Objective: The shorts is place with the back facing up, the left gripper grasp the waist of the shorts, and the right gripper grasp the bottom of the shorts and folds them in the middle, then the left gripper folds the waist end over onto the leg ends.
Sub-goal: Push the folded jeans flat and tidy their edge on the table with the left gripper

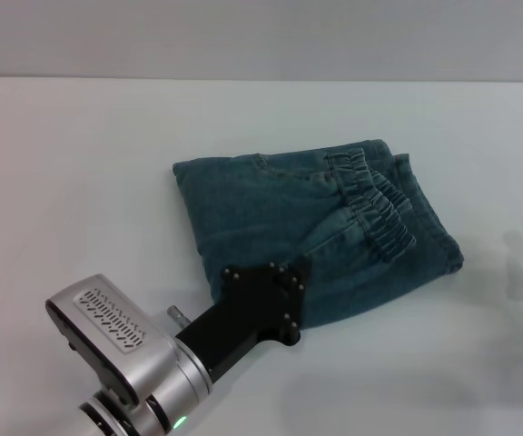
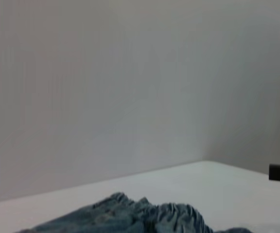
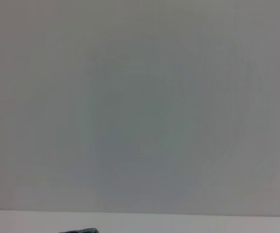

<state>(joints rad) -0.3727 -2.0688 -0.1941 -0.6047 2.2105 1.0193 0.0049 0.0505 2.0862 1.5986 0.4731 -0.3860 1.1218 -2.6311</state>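
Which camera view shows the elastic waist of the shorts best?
The head view: the waist of the shorts lies in full sight on top of the folded shorts, ruffles clear. The left wrist view shows only its puckered edge, low in the picture. The right wrist view shows a dark scrap too small to tell.

You're looking at a bare test bench, lab-like: a plain white table [image 1: 80, 182] running back to a blank grey wall [image 1: 261, 36] right behind it, with no furnishings beside the table.
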